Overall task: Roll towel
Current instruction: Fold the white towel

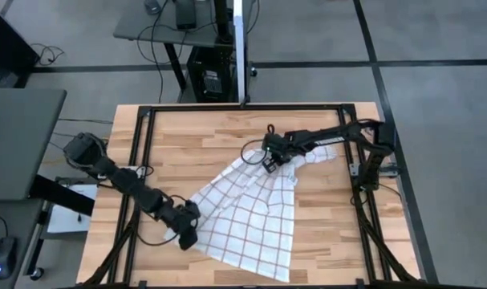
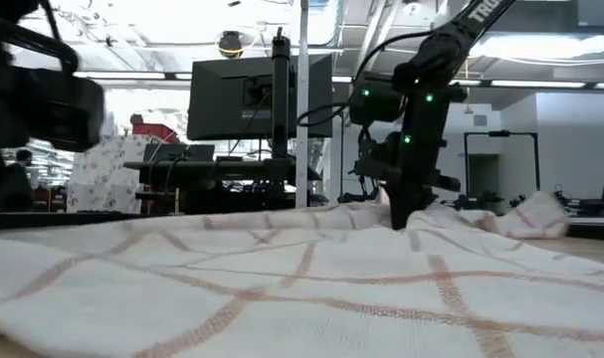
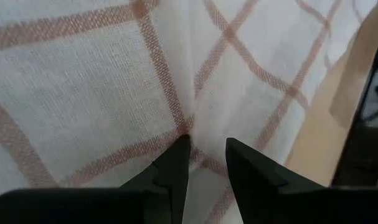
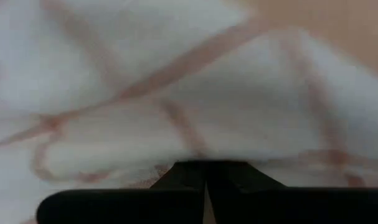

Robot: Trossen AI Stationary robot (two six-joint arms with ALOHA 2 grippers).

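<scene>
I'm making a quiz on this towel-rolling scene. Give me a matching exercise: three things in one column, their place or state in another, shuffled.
Things:
1. left hand
2. right hand
3. towel

Places or states:
A. spread out, checked, on the wooden table
B. at the towel's far corner, fingers together in cloth
C. at the towel's near-left edge, fingers slightly apart

Pairs: 1-C, 2-B, 3-A

White towel (image 1: 247, 215) with a red-brown grid lies spread diagonally mid-worktop, its far corner bunched and rumpled
</scene>
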